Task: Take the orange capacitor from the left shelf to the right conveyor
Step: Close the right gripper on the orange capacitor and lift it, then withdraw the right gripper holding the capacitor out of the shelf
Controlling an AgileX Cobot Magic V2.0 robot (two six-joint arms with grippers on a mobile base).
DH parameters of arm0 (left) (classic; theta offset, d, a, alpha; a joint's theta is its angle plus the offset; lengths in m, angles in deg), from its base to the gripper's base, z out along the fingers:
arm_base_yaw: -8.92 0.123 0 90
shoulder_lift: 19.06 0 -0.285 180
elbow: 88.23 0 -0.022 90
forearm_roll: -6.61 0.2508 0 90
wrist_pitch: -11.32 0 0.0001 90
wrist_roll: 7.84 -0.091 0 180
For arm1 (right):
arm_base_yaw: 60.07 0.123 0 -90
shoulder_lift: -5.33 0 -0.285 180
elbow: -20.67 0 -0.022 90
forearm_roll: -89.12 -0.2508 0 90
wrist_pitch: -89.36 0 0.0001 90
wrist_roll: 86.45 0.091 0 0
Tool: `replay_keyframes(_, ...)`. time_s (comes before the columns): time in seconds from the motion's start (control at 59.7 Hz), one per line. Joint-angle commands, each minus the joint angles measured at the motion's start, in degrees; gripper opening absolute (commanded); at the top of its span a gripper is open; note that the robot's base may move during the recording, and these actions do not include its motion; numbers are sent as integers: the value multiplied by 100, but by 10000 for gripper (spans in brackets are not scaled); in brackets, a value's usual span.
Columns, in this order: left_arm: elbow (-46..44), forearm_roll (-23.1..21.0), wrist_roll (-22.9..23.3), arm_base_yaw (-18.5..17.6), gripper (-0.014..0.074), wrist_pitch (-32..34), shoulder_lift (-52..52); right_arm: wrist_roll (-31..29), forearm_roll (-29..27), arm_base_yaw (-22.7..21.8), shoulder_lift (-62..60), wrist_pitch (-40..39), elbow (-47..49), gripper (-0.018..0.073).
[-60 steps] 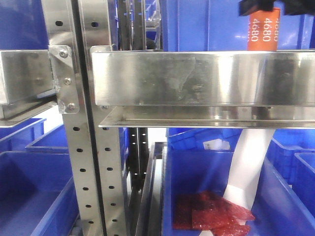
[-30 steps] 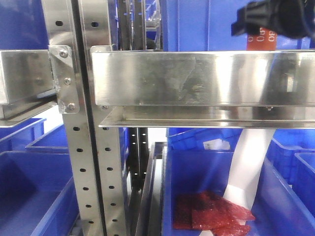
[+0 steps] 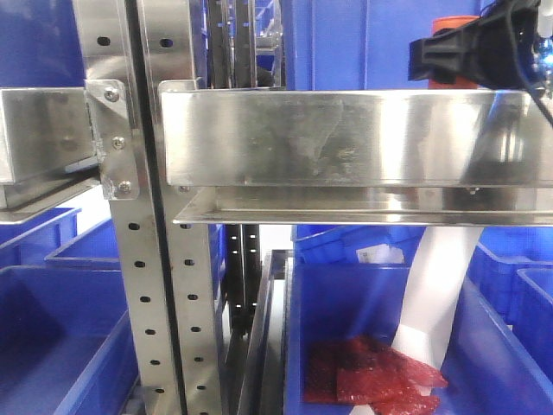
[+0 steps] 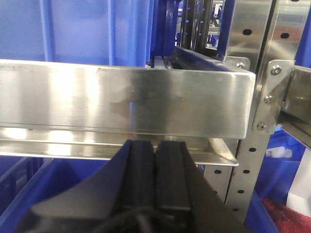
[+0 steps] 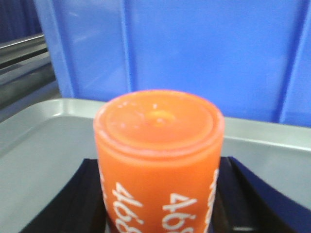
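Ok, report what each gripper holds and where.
Right gripper: the orange capacitor, fingers against its lower sides, top free. Left gripper: nothing, its fingers shut together.

Blue plastic bins (image 3: 52, 346) everywhere tbh, top n bottom; wrinkly red bags (image 3: 371, 380) in the lower-right one.

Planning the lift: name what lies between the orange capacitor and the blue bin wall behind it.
Right wrist view: only bare grey tray separates the orange capacitor from the blue bin wall.

The left shelf (image 3: 160, 259) is shown with a blue bin (image 3: 363, 43) behind its front rail (image 3: 346, 138). The orange capacitor (image 5: 159, 155) is seen upright above the right shelf's rail.
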Motion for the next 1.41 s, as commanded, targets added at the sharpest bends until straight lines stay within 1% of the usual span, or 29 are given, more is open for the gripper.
replay_keyframes(0.0, -22, -13, 10, 9, -127, 519, 68, 10, -43, -57, -292, -526, 196, 211)
replay_keyframes(0.084, -22, -13, 10, 9, -127, 519, 68, 10, -43, -57, -452, -456, 196, 138)
replay_keyframes(0.167, -22, -13, 10, 9, -127, 519, 68, 10, -43, -57, -705, -309, 196, 105)
replay_keyframes(0.285, -22, -13, 10, 9, -127, 519, 68, 10, -43, -57, -1321, 126, 174, 106)
replay_keyframes(0.452, -22, -13, 10, 9, -127, 519, 68, 5, -43, -57, -2435, 1072, -20, 106)
replay_keyframes(0.603, -22, -13, 10, 9, -127, 519, 68, -1, -43, -57, -3488, 2057, -439, 106)
replay_keyframes(0.904, -22, -13, 10, 9, -127, 519, 68, -1, -43, -57, -5799, 3496, -1492, 106)
replay_keyframes(1.089, -22, -13, 10, 9, -127, 519, 68, -1, -38, -57, -7135, 4447, -1694, 106)
replay_keyframes(1.105, -22, -13, 10, 9, -127, 519, 68, -1, -38, -57, -7880, 4878, -1694, 106)
replay_keyframes(1.239, -22, -13, 10, 9, -127, 519, 68, -1, -38, -57, -8452, 4929, -1694, 106)
replay_keyframes(1.39, -22, -13, 10, 9, -127, 519, 68, -1, -38, -57, -8702, 4923, -1694, 106)
